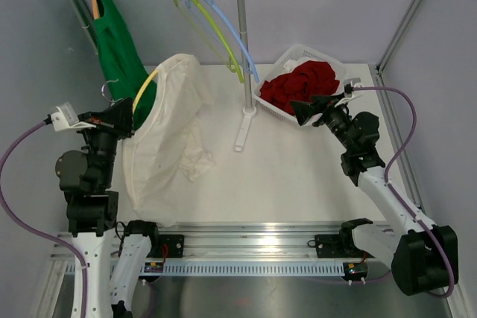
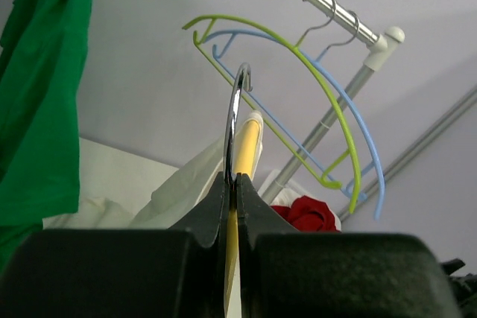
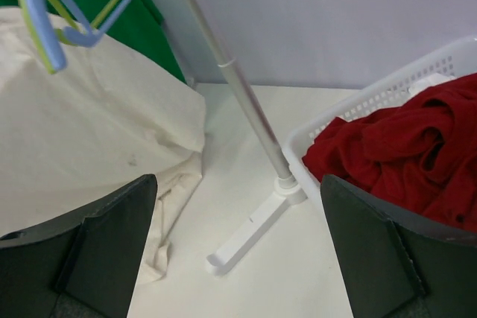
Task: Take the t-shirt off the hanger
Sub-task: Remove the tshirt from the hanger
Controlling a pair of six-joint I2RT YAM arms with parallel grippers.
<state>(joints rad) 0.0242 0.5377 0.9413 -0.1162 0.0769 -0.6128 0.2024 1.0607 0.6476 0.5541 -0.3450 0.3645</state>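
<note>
T-shirt is draped over the yellow hanger, hem on the desk. The hanger's hook is pinched by the left fingers; the right fingers are spread wide, empty. Fabric may be snagged if tugged sideways.

No readable text, label, brand, number or sign is found in any of the three views.
</note>
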